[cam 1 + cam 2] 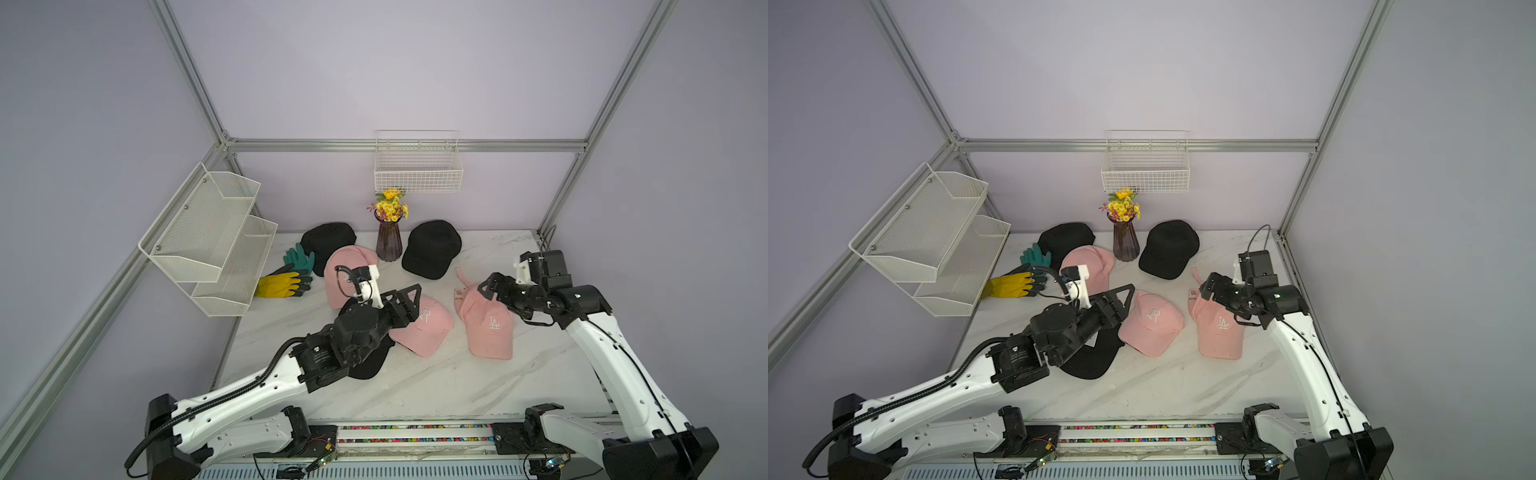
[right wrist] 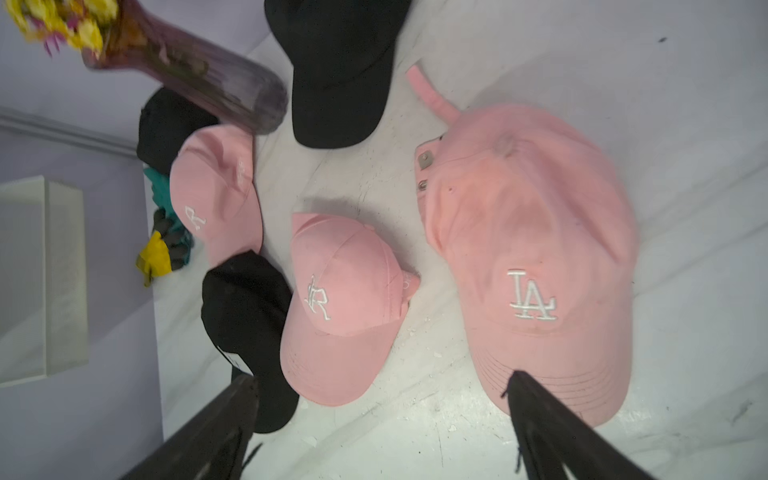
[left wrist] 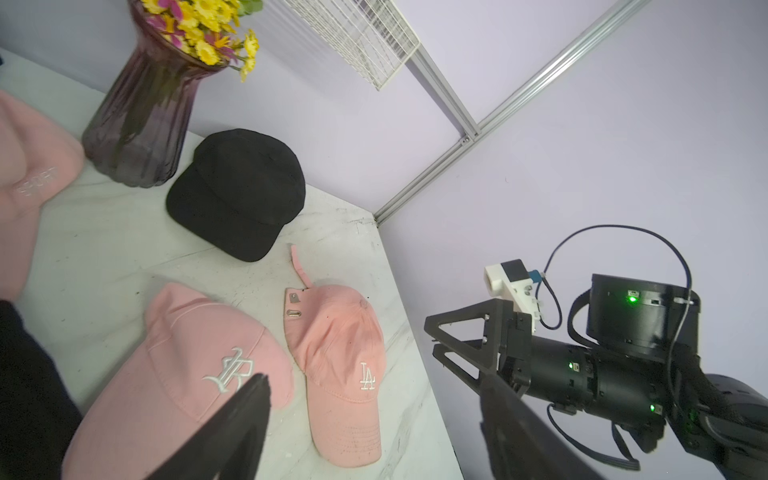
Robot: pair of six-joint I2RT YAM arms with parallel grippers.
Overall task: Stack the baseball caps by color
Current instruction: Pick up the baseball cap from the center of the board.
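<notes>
- Six baseball caps lie spread over the counter (image 1: 415,386), none stacked by color.
- Pink cap with "LA" (image 1: 490,332) sits right of centre, brim toward the front, with its back strap loose and pointing rearward.
- Pink cap with an "R" monogram (image 1: 1152,322) lies just beside it at mid-counter. Its near edge touches a black cap (image 1: 1092,361) that is mostly hidden under the left arm.
- A third pink cap (image 2: 216,195) lies farther back, against the rear-left black cap (image 1: 328,241) and just beside the vase (image 1: 388,245).
- Another black cap (image 1: 432,249) rests alone on the other side of the vase.
- Left gripper (image 3: 372,384) hovers over the monogram cap's edge, jaws wide apart and holding nothing.
- Right gripper (image 2: 380,376) hangs above the "LA" cap, jaws wide and empty. In the right wrist view one tip overlaps the brim, but I cannot tell whether it touches.
- Teal glove (image 1: 297,257) and yellow glove (image 1: 278,284) lie at the counter's left edge.
- A mesh rack (image 1: 208,237) hangs on the left wall, and a wire basket (image 1: 417,170) hangs above the flowers.
</notes>
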